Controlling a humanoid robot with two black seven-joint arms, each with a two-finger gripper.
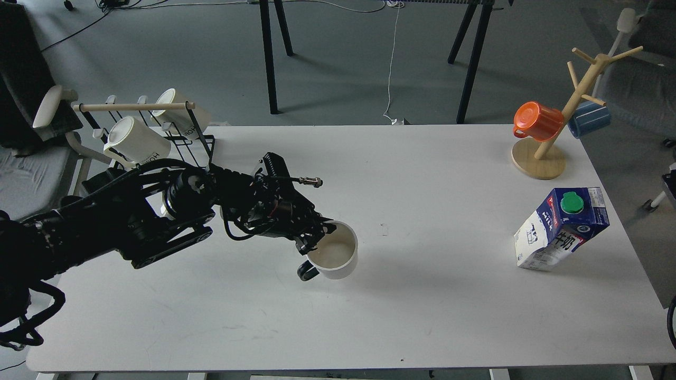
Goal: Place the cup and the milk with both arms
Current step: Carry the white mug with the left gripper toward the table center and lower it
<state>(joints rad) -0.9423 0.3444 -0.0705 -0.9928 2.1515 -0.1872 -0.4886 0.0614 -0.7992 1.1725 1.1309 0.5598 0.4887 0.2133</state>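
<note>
left gripper [316, 238] pinches the cup [334, 257] at its rim; rigid, light, probably breakable. milk [561, 228] carton looks squashable, best gripped mid-body; right gripper out of view.

Place: lab or test room | Floor: bare grey floor [343, 68], cable [392, 58] trailing across it | Furniture: white table [422, 316]; black trestle legs [269, 58] behind; grey office chair [31, 148] at the left | Props: staged wire mug rack [174, 132], wooden mug tree [575, 100]
</note>
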